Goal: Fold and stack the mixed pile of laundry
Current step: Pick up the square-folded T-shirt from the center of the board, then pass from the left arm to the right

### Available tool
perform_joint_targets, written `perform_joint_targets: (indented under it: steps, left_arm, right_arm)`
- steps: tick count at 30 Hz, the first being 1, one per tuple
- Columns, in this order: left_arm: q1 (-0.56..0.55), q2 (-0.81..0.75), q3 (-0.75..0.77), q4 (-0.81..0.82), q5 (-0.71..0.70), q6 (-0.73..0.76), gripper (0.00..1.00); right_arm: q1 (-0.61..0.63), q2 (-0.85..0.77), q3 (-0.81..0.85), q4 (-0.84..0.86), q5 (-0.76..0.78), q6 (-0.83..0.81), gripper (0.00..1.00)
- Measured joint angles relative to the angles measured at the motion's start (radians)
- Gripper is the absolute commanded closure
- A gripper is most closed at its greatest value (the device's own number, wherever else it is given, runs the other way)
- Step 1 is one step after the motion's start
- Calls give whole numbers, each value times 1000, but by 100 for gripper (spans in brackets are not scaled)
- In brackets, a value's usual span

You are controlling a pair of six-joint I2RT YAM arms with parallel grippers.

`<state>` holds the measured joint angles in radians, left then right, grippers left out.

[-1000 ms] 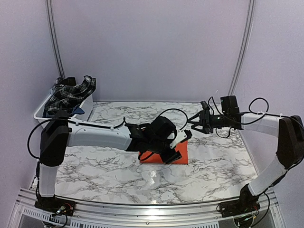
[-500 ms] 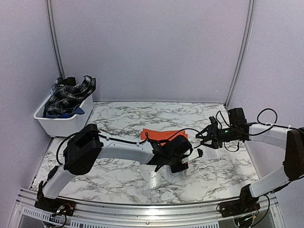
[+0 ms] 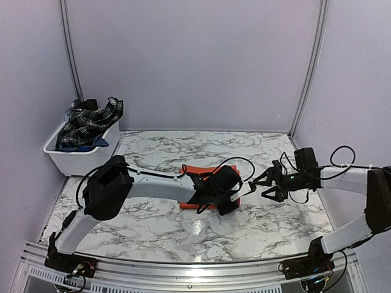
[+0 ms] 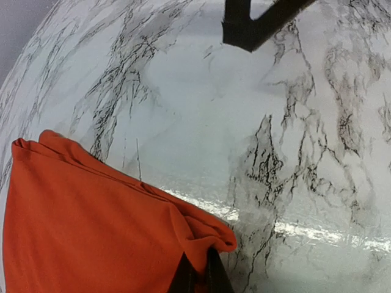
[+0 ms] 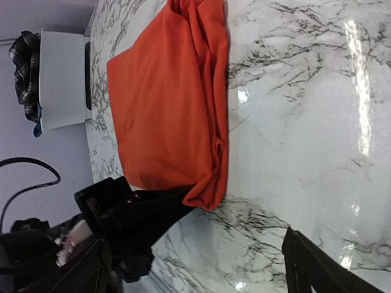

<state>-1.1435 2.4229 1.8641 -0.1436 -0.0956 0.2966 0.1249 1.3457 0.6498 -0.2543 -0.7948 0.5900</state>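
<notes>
Orange T-shirt (image 3: 194, 170) lies folded mid-counter (image 3: 146, 223). My left end effector (image 3: 233, 196) is pinching its right-hand corner, jaws pressed tight on the fabric. My right end effector (image 3: 269, 185) hangs just beside it, spread wide and gripping nothing. The plaid piece (image 3: 91, 119) and blue piece (image 3: 101, 143) are heaped in the white bin (image 3: 73, 160), back left.

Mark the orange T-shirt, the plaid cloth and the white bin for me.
orange T-shirt (image 5: 166, 104), right wrist view, middle of the flat panel.
plaid cloth (image 3: 88, 122), top external view, bunched part above the bin.
white bin (image 3: 78, 163), top external view, front wall.
</notes>
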Motion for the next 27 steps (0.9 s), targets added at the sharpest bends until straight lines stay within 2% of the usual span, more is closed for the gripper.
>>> perform_joint_targets:
  steps: [4, 10, 19, 21, 24, 26, 27]
  left_arm:
    - [1, -10, -6, 5, 54, -31, 100]
    - [-2, -37, -6, 14, 120, -77, 100]
    - [-18, -90, -24, 51, 171, -111, 100]
    - [-22, -106, -34, 71, 182, -121, 100]
    - [-29, -119, -35, 99, 194, -124, 100]
    - [-36, -122, -35, 110, 198, -124, 94]
    - [-40, -122, -35, 113, 200, -124, 87]
  right_arm:
    - [-2, 0, -119, 111, -11, 117, 1]
    - [28, 42, -152, 261, -37, 235, 2]
    - [106, 240, -129, 484, -69, 348, 19]
    - [108, 269, -122, 525, -74, 375, 28]
    - [111, 306, -117, 565, -75, 408, 56]
    - [114, 340, -101, 568, -71, 421, 72]
    - [115, 354, -88, 557, -68, 419, 79]
